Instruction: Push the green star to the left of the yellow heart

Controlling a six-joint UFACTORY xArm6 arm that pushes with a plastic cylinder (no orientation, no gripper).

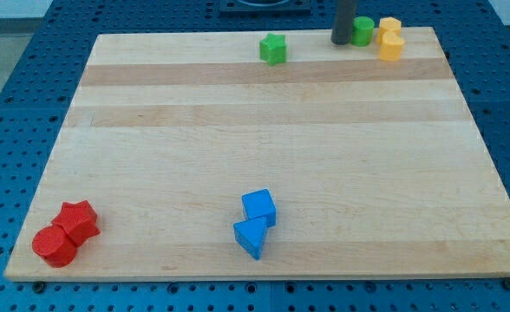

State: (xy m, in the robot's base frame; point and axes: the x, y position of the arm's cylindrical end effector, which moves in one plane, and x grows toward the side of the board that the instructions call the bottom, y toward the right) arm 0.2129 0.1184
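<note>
The green star (pixel 273 48) sits near the view's top edge of the wooden board (pixel 264 130), at the middle. The yellow heart (pixel 391 46) lies at the top right, just below a second yellow block (pixel 389 26). A green round block (pixel 362 31) stands left of these two. My tip (pixel 339 41) is down on the board right beside the green round block, on its left. It is well to the right of the green star and left of the yellow heart.
A blue cube (pixel 259 207) and a blue wedge-like block (pixel 251 236) touch at the bottom middle. A red star (pixel 78 219) and a red round block (pixel 54 246) sit at the bottom left corner. A blue pegboard (pixel 12 130) surrounds the board.
</note>
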